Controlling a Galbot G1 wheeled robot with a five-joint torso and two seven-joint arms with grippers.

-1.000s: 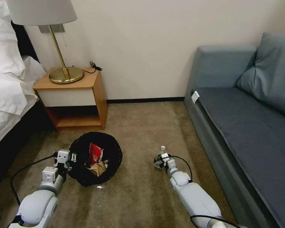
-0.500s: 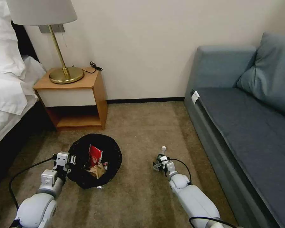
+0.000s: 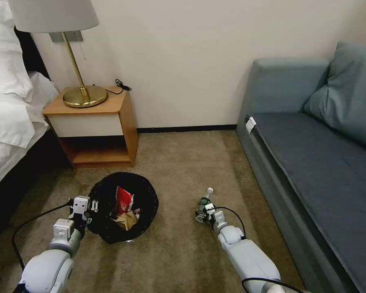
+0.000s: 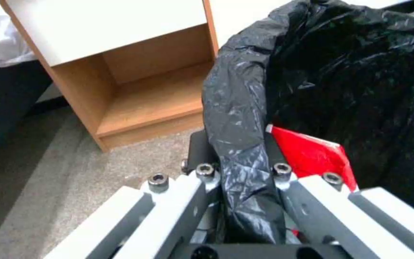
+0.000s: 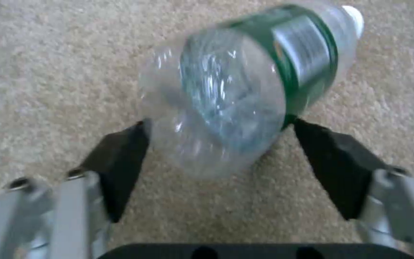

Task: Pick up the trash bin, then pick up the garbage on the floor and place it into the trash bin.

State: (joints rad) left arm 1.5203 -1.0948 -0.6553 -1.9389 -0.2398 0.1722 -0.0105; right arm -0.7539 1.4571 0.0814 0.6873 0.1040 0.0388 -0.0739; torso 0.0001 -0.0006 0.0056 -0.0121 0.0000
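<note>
- The trash bin (image 3: 124, 207) sits low over the carpet (image 3: 179, 162) before the nightstand (image 3: 94, 126), holding a red-and-white packet (image 3: 123, 199) and brown paper bag (image 3: 125, 219).
- The left gripper (image 4: 241, 169) has its fingers clamped on the bin's bag-covered rim.
- The right gripper (image 5: 219, 144) has its fingers spread either side of the clear bottle (image 5: 245, 82), not yet closed.

Changes logged from my station: right gripper (image 3: 202, 212) has drawn back toward the lower edge of the head frame; I see its fingers (image 5: 120, 162) now flanking the clear bottle (image 3: 205, 199). The trash bin (image 3: 144, 211) sits marginally lower and rightward in frame.
</note>
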